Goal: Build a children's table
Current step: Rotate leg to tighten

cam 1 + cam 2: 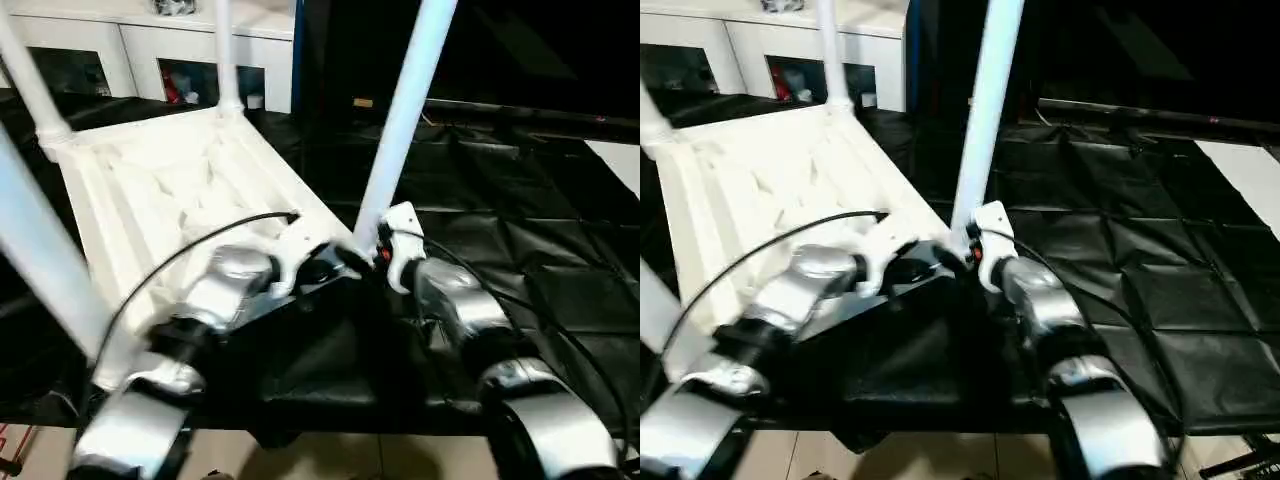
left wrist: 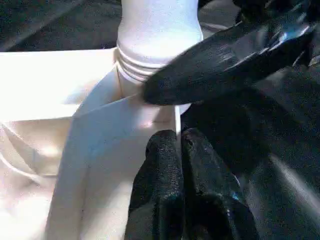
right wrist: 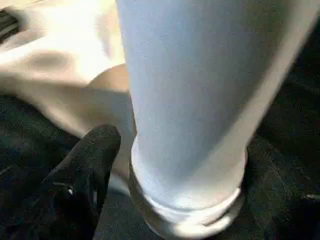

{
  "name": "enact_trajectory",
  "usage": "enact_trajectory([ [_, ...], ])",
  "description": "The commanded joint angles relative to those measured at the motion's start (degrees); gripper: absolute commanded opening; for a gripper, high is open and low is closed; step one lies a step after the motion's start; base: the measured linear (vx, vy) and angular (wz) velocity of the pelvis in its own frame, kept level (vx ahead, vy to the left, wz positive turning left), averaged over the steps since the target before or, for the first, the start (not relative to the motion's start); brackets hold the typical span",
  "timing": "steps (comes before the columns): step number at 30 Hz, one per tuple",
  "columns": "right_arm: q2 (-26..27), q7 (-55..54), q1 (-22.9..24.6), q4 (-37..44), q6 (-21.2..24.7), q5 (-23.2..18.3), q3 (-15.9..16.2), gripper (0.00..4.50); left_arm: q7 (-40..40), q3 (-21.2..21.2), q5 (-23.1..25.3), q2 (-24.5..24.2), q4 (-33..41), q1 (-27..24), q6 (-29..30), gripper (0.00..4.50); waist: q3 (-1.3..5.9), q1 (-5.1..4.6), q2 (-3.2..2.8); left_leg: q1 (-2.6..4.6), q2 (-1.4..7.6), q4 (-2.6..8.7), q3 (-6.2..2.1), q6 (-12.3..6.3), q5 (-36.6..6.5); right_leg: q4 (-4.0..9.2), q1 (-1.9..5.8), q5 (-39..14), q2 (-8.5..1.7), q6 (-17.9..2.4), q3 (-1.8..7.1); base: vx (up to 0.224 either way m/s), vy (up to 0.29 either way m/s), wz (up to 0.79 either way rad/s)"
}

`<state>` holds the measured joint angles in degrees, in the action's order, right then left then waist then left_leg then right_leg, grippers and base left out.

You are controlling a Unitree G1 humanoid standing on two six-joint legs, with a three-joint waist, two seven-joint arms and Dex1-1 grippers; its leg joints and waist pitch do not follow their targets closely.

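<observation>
Lying upside down on a black quilted mat [image 1: 520,250], the white tabletop [image 1: 150,190] shows its ribbed underside and fills the left half of the scene. Four white legs rise from its corners: one at the far left [image 1: 30,85], one at the far middle [image 1: 225,50], one large and blurred at the near left [image 1: 40,260], and the near right leg [image 1: 405,110], which leans slightly right as it goes up. Behind the tabletop, at the far left, stands a white cabinet [image 1: 150,45] with glass doors.

Both silver forearms reach in from the near edge and meet at the near right corner. The right gripper [image 1: 380,255] is at the base of the near right leg; one black finger [image 3: 85,170] lies just beside the leg above its threaded collar, and whether the fingers clasp the leg cannot be told. The left gripper [image 2: 182,150] has its two black fingers pressed together, tips touching the corner wall of the tabletop just below the leg's thread [image 2: 137,70].
</observation>
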<state>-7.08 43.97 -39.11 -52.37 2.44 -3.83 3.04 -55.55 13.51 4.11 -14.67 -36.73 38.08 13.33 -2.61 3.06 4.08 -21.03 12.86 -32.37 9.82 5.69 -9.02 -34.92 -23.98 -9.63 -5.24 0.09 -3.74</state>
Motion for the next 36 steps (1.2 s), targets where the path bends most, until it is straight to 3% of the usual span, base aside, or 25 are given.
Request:
enact_trajectory([
  [1, 1.18, 5.95, 0.7, 1.19, -0.32, 0.03, 3.64, 3.78, -4.21, 1.7, -2.5, 1.38, 2.76, -0.15, -2.91, 0.0, 3.32, 0.35, -0.48, 0.36, 0.25, 3.61, 0.49, -1.24, -18.66, 4.89, 2.71, -18.06, -2.24, -10.46, 1.96, 0.0, 0.0, 0.0],
  [4, -0.64, 11.58, 1.51, 2.93, 0.53, -1.1, 3.65, 3.78, -9.24, 2.19, -3.72, -0.51, 4.51, -1.25, -3.39, 0.0, 3.32, 0.62, -0.62, 0.62, 0.45, 3.66, 0.57, -1.02, -18.07, 4.55, 2.62, -15.82, -2.18, -11.74, 2.04, 0.0, 0.0, 0.0],
  [9, -3.53, 21.14, 3.25, 6.13, 3.54, -3.06, 5.11, 3.78, -13.68, 3.2, -4.18, -2.95, 5.53, -2.37, -4.37, 0.0, 3.28, 1.05, -0.64, 0.57, 0.45, 3.71, 0.65, -1.32, -17.87, 4.37, 2.8, -14.81, -2.08, -12.1, 2.06, 0.0, 0.0, 0.0],
  [14, -4.92, 25.57, 4.18, 7.09, 5.44, -3.15, 5.98, 3.44, -16.64, 3.14, -4.75, -4.13, 6.4, -3.09, -4.35, 0.0, 3.31, 1.99, -0.76, 0.68, 0.54, 3.72, 0.76, -0.66, -16.84, 4.19, 2.8, -14.57, -2.17, -12.02, 2.07, 0.0, 0.0, 0.0],
  [24, -5.74, 27.59, 5.65, 9.6, 7.67, -3.25, 6.63, 2.71, -17.97, 2.92, -4.95, -5.06, 6.86, -3.49, -4.05, 0.0, 3.32, 2.11, -0.68, 0.64, 0.49, 3.78, 0.66, -0.03, -17.21, 4.32, 2.78, -16.12, -2.22, -11.13, 2.05, 0.0, 0.0, 0.0],
  [29, -3.0, 18.41, 5.38, 7.79, 7.23, -1.77, 5.19, 2.68, -9.33, 1.18, -3.41, -1.78, 3.95, -1.89, -3.01, 0.0, 3.15, 1.94, -0.63, 0.77, 0.46, 3.87, 0.63, 0.49, -18.24, 4.55, 2.54, -17.74, -2.3, -10.85, 2.12, 0.0, 0.0, 0.0],
  [32, -1.24, 11.91, 4.45, 5.38, 7.26, -0.84, 4.1, 2.67, -6.12, 1.13, -2.35, -0.53, 2.84, -1.07, -2.48, 0.0, 3.01, 1.57, -0.5, 0.83, 0.2, 3.91, 0.37, 1.28, -20.78, 5.25, 2.34, -24.58, -2.47, -8.62, 2.0, 0.0, 0.0, 0.0],
  [34, 1.41, 1.31, 2.75, 1.45, 7.08, 0.18, 2.18, 2.67, -1.83, 0.8, -1.41, 1.57, 1.64, 0.14, -1.16, 0.0, 2.83, 0.98, -0.45, 0.66, 0.08, 3.98, 0.16, 1.86, -21.8, 5.48, 2.24, -27.47, -2.46, -7.64, 1.83, 0.0, 0.0, 0.0],
  [36, 2.3, -2.25, 2.16, 0.18, 6.79, 0.38, 1.5, 2.66, -0.12, 0.59, -1.16, 2.41, 1.12, 0.67, -0.7, 0.0, 2.95, 0.19, -0.39, 0.68, -0.04, 3.86, -0.07, 2.17, -22.51, 5.96, 2.16, -30.63, -2.6, -6.17, 1.61, 0.0, 0.0, 0.0],
])
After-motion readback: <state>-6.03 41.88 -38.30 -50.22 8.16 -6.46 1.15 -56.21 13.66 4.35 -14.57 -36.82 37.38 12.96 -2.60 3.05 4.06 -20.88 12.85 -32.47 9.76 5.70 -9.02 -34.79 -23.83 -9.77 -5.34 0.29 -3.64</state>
